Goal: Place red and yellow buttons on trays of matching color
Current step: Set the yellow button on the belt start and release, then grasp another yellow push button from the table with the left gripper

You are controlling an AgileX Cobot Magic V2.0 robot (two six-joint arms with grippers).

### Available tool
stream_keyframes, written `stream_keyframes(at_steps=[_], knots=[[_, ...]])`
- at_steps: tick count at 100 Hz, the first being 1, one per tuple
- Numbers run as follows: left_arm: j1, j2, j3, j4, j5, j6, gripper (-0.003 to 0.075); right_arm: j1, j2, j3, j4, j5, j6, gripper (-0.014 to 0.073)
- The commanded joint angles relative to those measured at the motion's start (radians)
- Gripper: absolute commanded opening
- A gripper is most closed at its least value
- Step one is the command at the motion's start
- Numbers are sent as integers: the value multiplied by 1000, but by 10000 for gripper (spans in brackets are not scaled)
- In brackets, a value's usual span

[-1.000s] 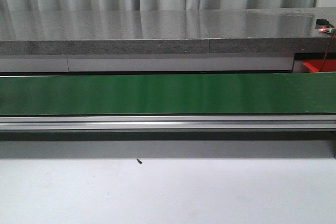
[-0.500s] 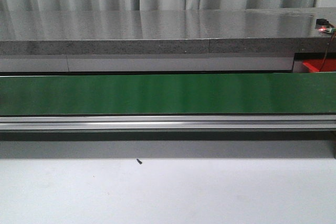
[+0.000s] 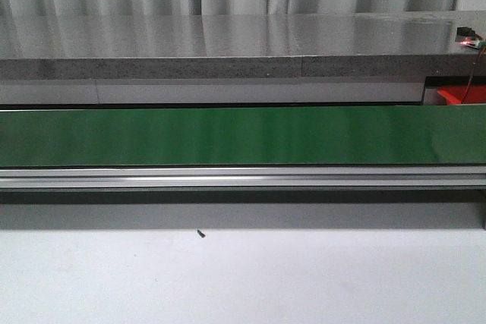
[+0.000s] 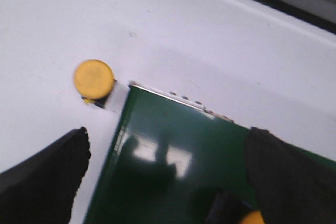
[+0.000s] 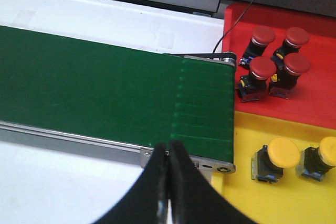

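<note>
1. Over the last second the front camera's picture stayed all but unchanged: the green conveyor belt (image 3: pixel 228 136) carried no button there, and neither arm entered that view. Only the sheen on the belt shifted faintly, so whether it was running could not be told.

2. At the belt's left end, the left gripper (image 4: pixel 168 182) hung with its fingers spread wide, empty, over the belt's corner. A yellow button (image 4: pixel 93 78) sat on the white table (image 4: pixel 210 35) just beside that corner, off the belt. A second yellow shape (image 4: pixel 253 217) on a dark base showed on the belt between the fingers, cut off by the frame's edge.

3. At the belt's right end, the right gripper (image 5: pixel 168 182) waited with its fingers pressed together, holding nothing, above the belt's near rail.

4. Just past that end, the red tray (image 5: pixel 315 93) held four red buttons (image 5: pixel 261 69) — and the yellow tray (image 5: pixel 247 198), touching it, held two yellow buttons (image 5: pixel 282 153).

5. The sorting looked well advanced. The stillness suggested a pause between buttons, with the yellow one beside the belt's left end probably next to handle.
</note>
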Motion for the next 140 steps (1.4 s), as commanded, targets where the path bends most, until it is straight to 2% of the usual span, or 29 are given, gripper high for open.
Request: stream_keyframes(at_steps=[1, 13, 28, 50, 87, 140], knots=[[36, -46, -36, -2, -113, 3, 589, -5, -4, -25, -5, -57, -1, -68], [62, -39, -36, 11, -184, 3, 589, -5, -4, -25, -5, -57, -1, -68], [70, -26, -36, 13, -199, 3, 589, -5, -4, -25, -5, -57, -1, -68], [72, 75, -67, 1, -142, 1, 589, -5, -4, -25, -5, -61, -1, -68], [72, 275, -172, 1, -88, -81, 589, -5, -4, -25, -5, -57, -1, -68], [72, 348, -219, 1, -102, -153, 589, -5, -4, -25, -5, -62, -1, -68]])
